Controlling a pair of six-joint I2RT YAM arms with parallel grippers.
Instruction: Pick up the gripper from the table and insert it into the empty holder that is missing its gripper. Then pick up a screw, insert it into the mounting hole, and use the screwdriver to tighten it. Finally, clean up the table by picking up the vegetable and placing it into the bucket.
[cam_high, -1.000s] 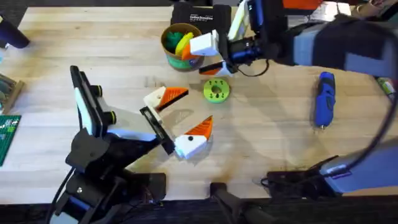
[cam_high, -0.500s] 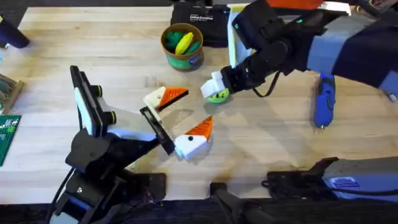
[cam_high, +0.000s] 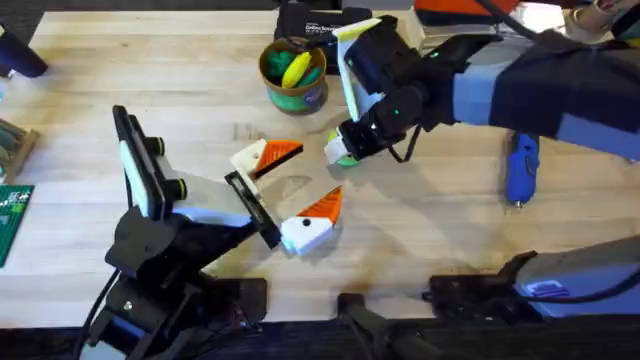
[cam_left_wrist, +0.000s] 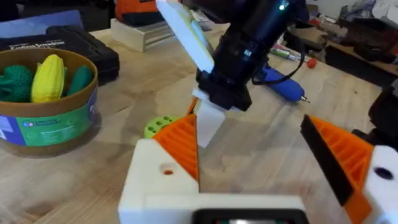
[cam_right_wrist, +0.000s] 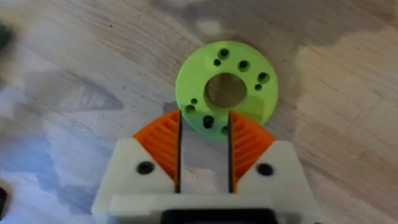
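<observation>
My left gripper stands wide open well above the table. Both its white holders carry an orange ribbed wedge. My right gripper reaches across and hovers just over the near rim of a lime-green ring disc, its orange pads a narrow gap apart with nothing between them. The blue screwdriver lies at the right. The bucket holds yellow corn and green toy pieces; which one is the vegetable I cannot tell.
A black case lies behind the bucket. A green circuit board sits at the left edge and a dark object at the far left corner. Bare wood stretches between the disc and the screwdriver.
My right gripper has come away from above the bucket, forward and down onto the lime ring disc. The left arm has not moved.
</observation>
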